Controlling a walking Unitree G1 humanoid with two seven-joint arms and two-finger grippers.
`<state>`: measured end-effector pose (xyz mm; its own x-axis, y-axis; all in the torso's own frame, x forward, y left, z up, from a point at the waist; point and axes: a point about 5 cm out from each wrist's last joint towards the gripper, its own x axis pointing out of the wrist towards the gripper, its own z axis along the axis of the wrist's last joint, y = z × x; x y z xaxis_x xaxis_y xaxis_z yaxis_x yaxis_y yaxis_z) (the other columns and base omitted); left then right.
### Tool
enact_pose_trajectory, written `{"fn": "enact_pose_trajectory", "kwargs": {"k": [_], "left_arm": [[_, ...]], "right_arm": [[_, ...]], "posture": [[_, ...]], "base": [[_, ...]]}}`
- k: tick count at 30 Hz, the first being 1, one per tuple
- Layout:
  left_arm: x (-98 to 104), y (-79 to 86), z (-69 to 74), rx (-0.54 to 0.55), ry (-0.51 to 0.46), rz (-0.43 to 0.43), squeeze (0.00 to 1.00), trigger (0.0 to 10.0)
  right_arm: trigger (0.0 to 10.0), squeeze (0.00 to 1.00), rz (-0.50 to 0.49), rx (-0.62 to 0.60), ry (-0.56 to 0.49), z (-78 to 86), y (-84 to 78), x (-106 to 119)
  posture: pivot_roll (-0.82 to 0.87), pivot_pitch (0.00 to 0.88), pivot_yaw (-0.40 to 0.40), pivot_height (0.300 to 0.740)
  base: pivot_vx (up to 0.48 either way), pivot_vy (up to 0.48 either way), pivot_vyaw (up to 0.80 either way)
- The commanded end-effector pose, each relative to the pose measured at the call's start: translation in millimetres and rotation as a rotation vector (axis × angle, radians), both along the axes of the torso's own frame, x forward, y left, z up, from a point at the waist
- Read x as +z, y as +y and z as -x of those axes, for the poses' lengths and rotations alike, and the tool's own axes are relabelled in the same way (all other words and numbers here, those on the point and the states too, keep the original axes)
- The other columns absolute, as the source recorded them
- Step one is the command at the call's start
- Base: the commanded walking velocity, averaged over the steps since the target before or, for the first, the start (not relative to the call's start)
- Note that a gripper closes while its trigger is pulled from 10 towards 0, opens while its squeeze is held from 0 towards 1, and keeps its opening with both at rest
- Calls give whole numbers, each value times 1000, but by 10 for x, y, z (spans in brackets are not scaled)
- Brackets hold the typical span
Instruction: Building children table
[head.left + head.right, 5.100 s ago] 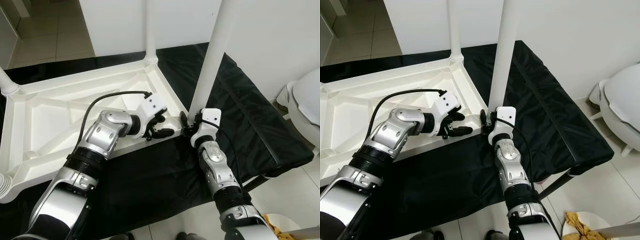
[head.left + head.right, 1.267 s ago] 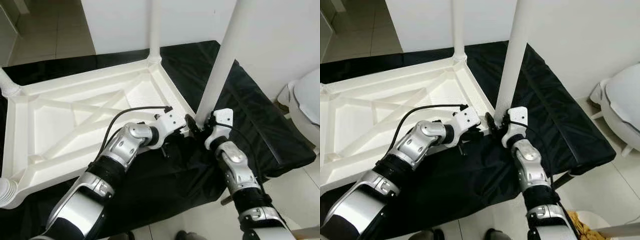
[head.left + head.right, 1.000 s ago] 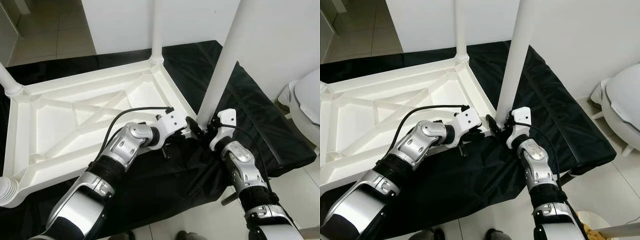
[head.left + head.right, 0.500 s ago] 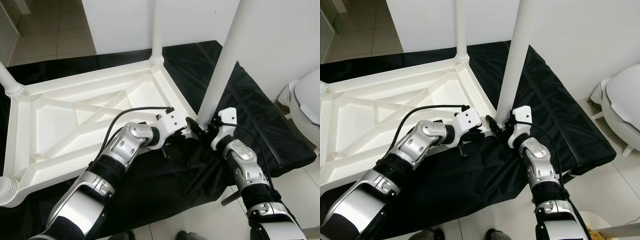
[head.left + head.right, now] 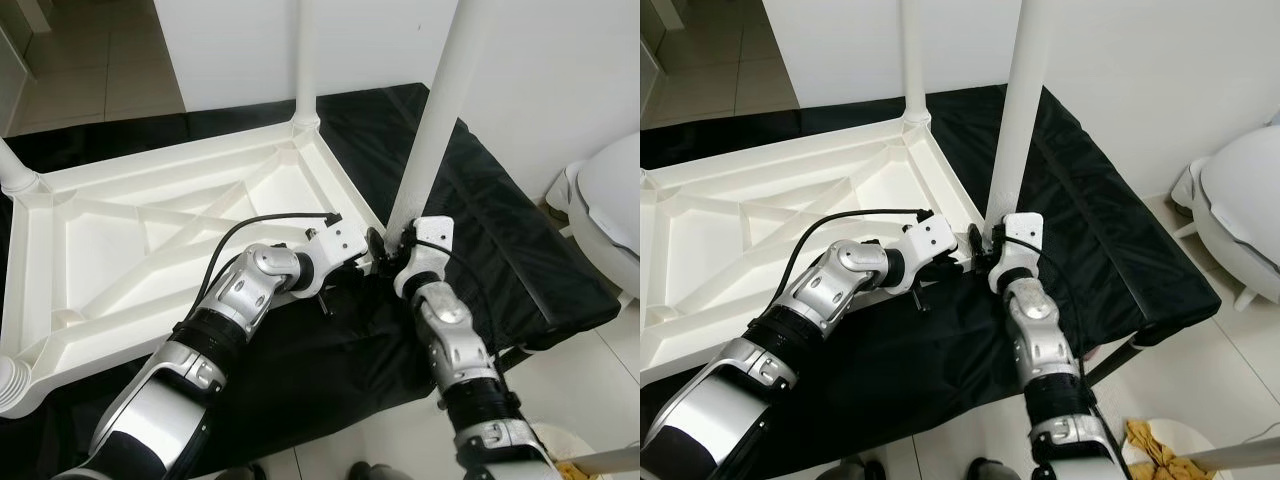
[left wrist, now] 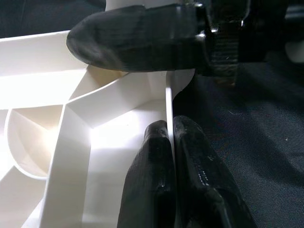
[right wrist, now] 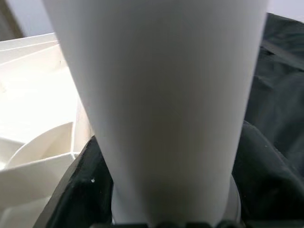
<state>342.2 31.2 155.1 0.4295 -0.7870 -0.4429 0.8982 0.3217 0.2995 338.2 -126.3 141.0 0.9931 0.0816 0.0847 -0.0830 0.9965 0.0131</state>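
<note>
White plastic table top [image 5: 150,230] lies upside down on a black cloth [image 5: 500,250] that covers the surface; ribbed underside faces up. Far right corner carries an upright white leg [image 5: 305,60]. Far left corner has another leg [image 5: 15,170], and a ribbed white piece [image 5: 12,385] sits at the near left corner.

Near right corner: a fourth white leg [image 5: 440,110] stands upright in its socket, leaning slightly right toward the top.

Right gripper [image 5: 392,248] is at the base of this leg. In the right wrist view the leg [image 7: 161,95] sits between the two black fingers [image 7: 78,190], jaws clenched around it just above the socket.

Left gripper [image 5: 335,285] is at the near rim of the table top, just left of that corner. In the left wrist view two fingers [image 6: 156,190] pinch the thin rim wall [image 6: 168,114] from either side, jaws clamped on the rim.

At the right edge, part of a white rounded fixture [image 5: 610,200] stands on the tiled floor [image 5: 90,60].
</note>
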Motion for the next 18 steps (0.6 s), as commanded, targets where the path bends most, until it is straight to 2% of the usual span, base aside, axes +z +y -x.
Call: {"fn": "enact_pose_trajectory", "kwargs": {"k": [1,5,8,9,10,11,12,13,17,18], "left_arm": [[-197,219,-53,126,30,-84,0,10000],[-187,218,-62,127,26,-84,0,10000],[-181,221,-68,129,24,-83,0,10000],[-175,222,-73,130,22,-83,0,10000],[-175,222,-73,130,22,-83,0,10000],[-171,225,-77,130,20,-84,0,10000],[-169,227,-79,131,19,-85,0,10000],[-167,228,-81,131,19,-84,0,10000],[-164,231,-82,131,18,-85,0,10000],[-163,234,-82,131,18,-85,0,10000]], "right_arm": [[0,0,-25,-142,100,56,-131,-199],[0,0,-38,-205,132,100,-18,-245],[0,0,-39,-205,138,107,6,-255],[4353,0,-39,-192,143,108,15,-253],[4353,0,-39,-192,143,108,15,-253],[10000,0,-34,-161,129,101,1,-234],[10000,94,-25,-140,117,96,-14,-215],[10000,1000,-16,-133,101,91,-50,-194],[10000,1000,-19,-88,78,65,-119,-150],[10000,776,-7,-53,57,48,-157,-112]], "posture": [[-68,108,13,740],[-68,109,9,740],[-68,108,9,740],[-68,108,8,740],[-68,108,8,740],[-69,109,10,740],[-69,109,10,740],[-69,109,10,740],[-70,112,12,740],[-70,113,15,740]], "base": [[0,0,0],[0,0,0],[0,0,0],[0,0,0],[0,0,0],[0,0,0],[0,0,0],[0,0,0],[0,0,0],[0,0,0]]}}
